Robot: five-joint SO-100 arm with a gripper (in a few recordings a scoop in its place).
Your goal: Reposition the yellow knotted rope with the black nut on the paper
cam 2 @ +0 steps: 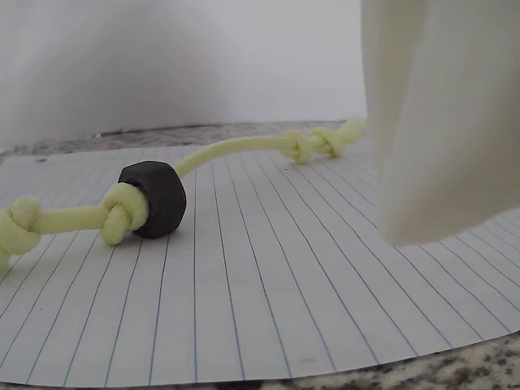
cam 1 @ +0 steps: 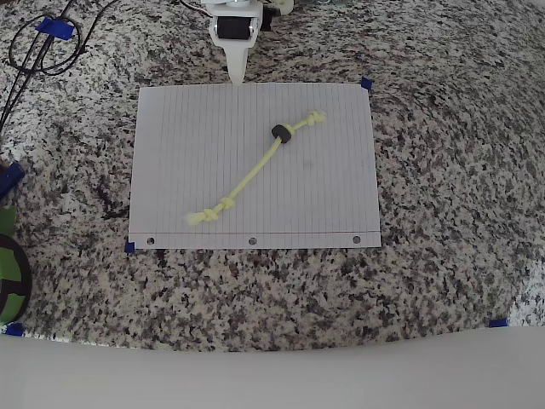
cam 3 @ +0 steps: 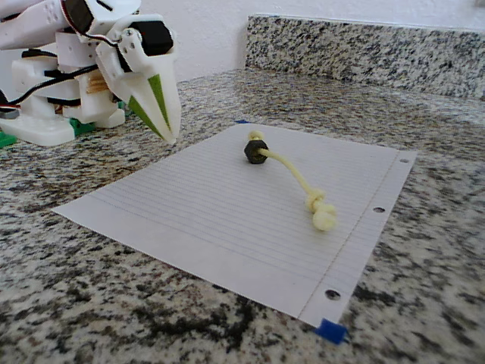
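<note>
The yellow knotted rope [cam 1: 251, 175] lies diagonally across the white lined paper [cam 1: 187, 145], with a knot near each end. The black nut [cam 1: 281, 133] is threaded on it close to the upper-right knot. In the fixed view the rope [cam 3: 292, 171] runs from the nut [cam 3: 254, 148] toward the punched edge of the paper [cam 3: 189, 205]. My white gripper [cam 1: 237, 77] hangs shut and empty over the paper's far edge, apart from the rope; its tip [cam 3: 171, 136] points down. The wrist view looks low over the paper [cam 2: 284, 284], with the nut [cam 2: 154, 197] and rope [cam 2: 236, 146] ahead-left and a white finger [cam 2: 439, 122] at the right.
Blue tape [cam 1: 367, 83] holds the paper's corners to the granite counter [cam 1: 443, 170]. Black cables [cam 1: 43, 47] loop at the top left. A green and black object [cam 1: 8, 273] sits at the left edge. The arm's base [cam 3: 53, 106] and a granite backsplash [cam 3: 364, 45] stand behind.
</note>
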